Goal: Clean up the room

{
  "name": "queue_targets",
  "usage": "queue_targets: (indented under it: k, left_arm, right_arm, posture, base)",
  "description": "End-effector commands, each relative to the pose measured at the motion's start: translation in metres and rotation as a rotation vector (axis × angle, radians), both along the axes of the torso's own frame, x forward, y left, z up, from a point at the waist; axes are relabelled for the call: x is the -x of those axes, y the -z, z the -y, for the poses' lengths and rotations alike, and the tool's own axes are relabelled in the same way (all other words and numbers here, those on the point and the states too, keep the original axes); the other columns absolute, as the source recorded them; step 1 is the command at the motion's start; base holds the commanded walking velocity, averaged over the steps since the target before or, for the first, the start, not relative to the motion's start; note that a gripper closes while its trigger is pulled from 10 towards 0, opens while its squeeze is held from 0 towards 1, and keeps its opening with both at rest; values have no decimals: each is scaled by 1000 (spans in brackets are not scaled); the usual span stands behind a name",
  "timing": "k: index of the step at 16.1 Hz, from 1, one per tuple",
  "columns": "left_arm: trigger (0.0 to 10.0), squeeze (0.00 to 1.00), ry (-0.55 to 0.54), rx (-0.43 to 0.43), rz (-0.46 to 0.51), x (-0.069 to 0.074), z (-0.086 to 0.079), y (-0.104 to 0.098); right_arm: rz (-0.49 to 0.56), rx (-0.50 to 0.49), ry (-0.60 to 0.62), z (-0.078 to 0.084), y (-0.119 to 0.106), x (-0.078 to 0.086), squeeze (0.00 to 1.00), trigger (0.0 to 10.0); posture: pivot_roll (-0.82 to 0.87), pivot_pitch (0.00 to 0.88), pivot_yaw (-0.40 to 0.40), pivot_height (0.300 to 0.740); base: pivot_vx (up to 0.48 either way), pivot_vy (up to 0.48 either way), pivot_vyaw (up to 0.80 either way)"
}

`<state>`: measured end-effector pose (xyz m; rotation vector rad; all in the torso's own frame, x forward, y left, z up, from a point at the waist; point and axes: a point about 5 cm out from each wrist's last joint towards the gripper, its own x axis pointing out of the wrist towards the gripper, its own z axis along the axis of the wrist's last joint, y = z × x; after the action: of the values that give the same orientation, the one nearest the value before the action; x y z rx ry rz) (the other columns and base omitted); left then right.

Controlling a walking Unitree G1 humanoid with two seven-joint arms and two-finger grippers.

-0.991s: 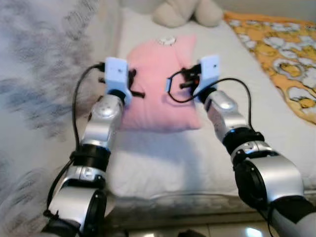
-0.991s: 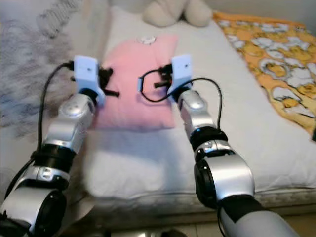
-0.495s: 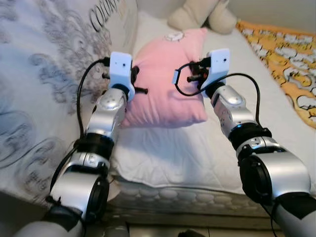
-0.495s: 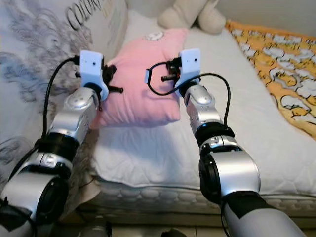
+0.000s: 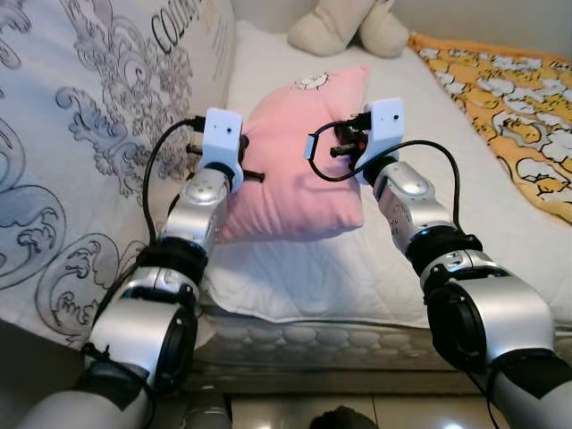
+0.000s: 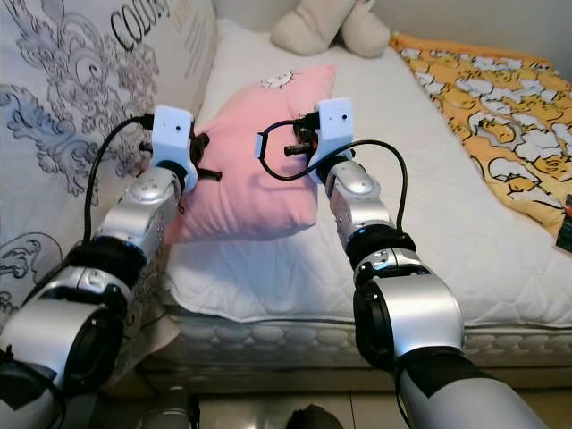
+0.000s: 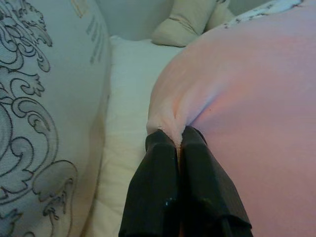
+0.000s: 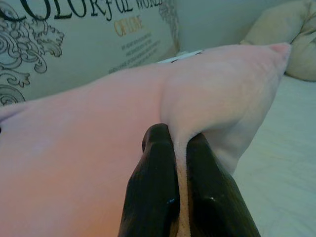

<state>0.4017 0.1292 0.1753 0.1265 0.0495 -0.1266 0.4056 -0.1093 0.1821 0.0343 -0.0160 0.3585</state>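
plush pink pillow, soft folds pinched by left gripper and right gripper, quilted white mattress

a white quilted bed carries a pink pillow, an orange patterned blanket and, seemingly, a beige plush toy.

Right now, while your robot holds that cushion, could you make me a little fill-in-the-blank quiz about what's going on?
1. Both grippers pinch the ____ pillow.
2. The left gripper and right gripper are both ____ on its fabric.
3. The pillow is held above a white ____.

Missing words: pink; shut; mattress
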Motion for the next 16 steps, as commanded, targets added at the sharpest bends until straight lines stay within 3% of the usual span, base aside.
queue_targets:
  k: [1, 5, 6, 10, 13, 16]
  left_arm:
    - [0, 0, -37, -18, 49, -5, -7, -14]
    - [0, 0, -125, -88, 76, -11, -27, -28]
    - [0, 0, -163, -142, 85, -11, -34, -27]
    - [0, 0, -255, -280, 37, -5, -46, -3]
    - [0, 0, -236, -283, -11, 1, -33, 19]
    - [0, 0, -198, -173, -72, 8, -1, 38]
  right_arm:
    - [31, 0, 41, 9, -12, -4, 0, 0]
    - [45, 48, 46, 4, -20, -7, 0, 0]
    - [34, 64, 45, 1, -20, -8, 0, 0]
    - [-69, 150, -2, -12, 9, 0, 0, 0]
    - [-129, 206, -24, -13, 30, 7, 0, 0]
    - [-179, 263, -11, -1, 46, 12, 0, 0]
  posture:
    - [141, 95, -82, 710]
    - [147, 121, -90, 710]
    - [159, 143, -96, 710]
    - [185, 188, -108, 710]
    - [200, 222, -117, 710]
    - [199, 238, -123, 710]
  base:
    - [0, 0, 0]
    - [0, 0, 0]
    - [0, 0, 0]
    - [0, 0, 0]
    - [0, 0, 0]
    - [0, 0, 0]
